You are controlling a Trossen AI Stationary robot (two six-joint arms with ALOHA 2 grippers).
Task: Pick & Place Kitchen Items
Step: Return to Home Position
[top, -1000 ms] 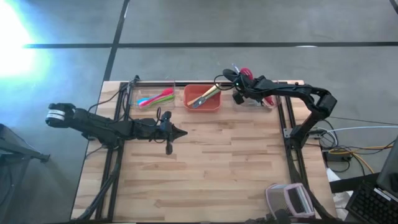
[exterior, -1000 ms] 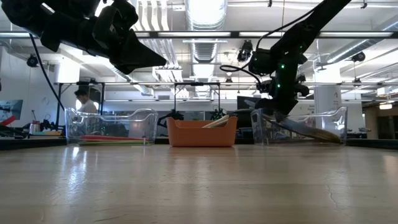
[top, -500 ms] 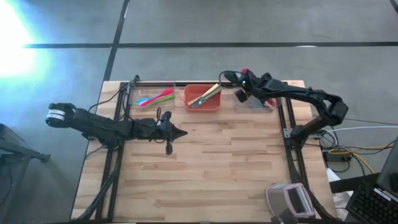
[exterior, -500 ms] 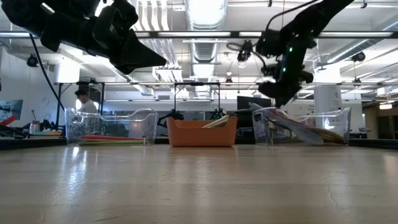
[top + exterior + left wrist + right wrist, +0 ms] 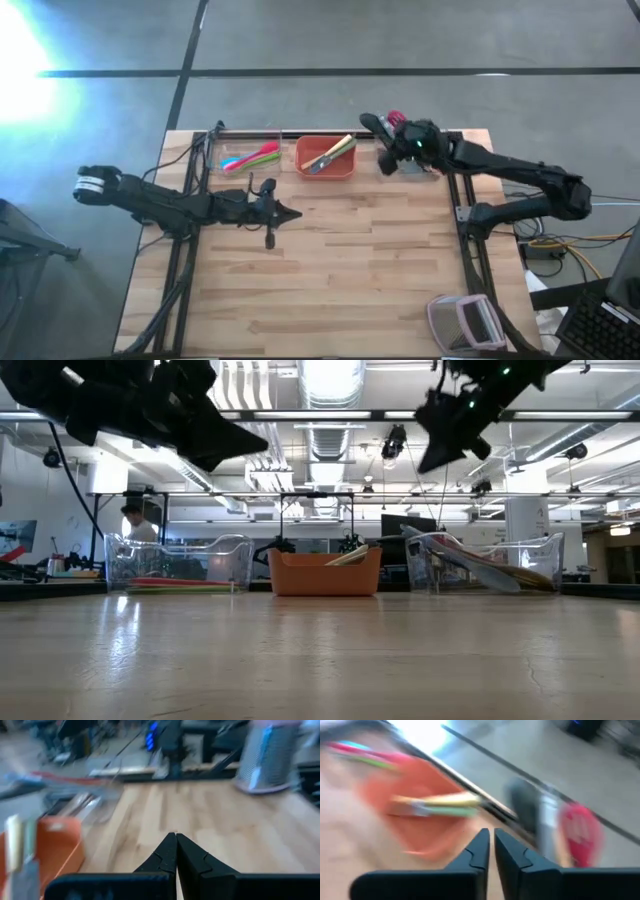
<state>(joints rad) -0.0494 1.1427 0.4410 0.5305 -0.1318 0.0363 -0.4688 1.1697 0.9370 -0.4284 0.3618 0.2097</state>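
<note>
Now your right pincer (image 5: 489, 834) hovers empty and closed above the right bin (image 5: 548, 555) of utensils (image 5: 485, 568), ready for home, I'd judge; left pincer (image 5: 176, 837), closed too, waits over the surface (image 5: 350, 280).

Lab: exposed ceiling ducts (image 5: 335, 435), concrete floor (image 5: 350, 35)

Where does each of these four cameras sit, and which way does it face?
High: above, looking straight down on the table; both arms show.
Low: at tabletop height, looking level across at the orange bin; arms enter from above.
Left wrist: on the left arm, looking past the left gripper over the table.
Right wrist: on the right arm, past the right gripper.
Shared: every view shows the orange bin.
</note>
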